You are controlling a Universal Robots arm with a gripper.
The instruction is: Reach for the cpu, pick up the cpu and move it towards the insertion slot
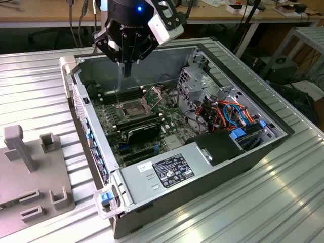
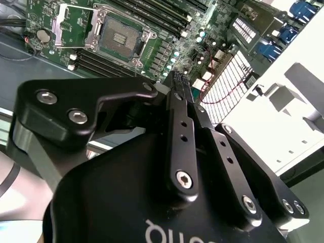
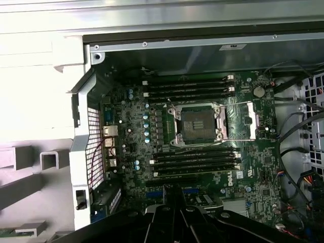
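Ribbed metal table [image 1: 283,202] under everything. On it is an open computer case [image 1: 212,195], lying on its side with the inside facing up. On the exterior view's left, beside the case, is a grey fixture plate [image 1: 30,172] with slotted blocks.

Green motherboard [image 1: 172,119] covers the case floor and is also seen in the first wrist view [image 3: 126,131]. Grey power supply [image 1: 167,172] sits at the near end of the case. Metal drive cage [image 1: 197,81] is on the exterior view's right, with a bundle of red, blue and orange cables [image 1: 228,114] next to it.

My gripper [image 1: 126,72] hangs above the case, over the far part of the board, pointing down and well clear of it. Its fingers look pressed together in the exterior view and in both wrist views [image 2: 177,83] [image 3: 172,195]. Neither the cpu nor anything else thin sits between the tips.

Black card [image 1: 144,130] stands on the board, just on the near side of the socket. Long black memory slots [image 3: 192,86] run in rows on both sides of the socket.

The insertion slot [image 1: 132,108] is a silver-framed square with a dark centre, on the board below my gripper and apart from it. It shows in both wrist views [image 3: 197,125] [image 2: 120,38]. Its load plate [image 3: 244,120] is flipped open beside it. Coin battery [image 3: 259,91] sits near that plate.
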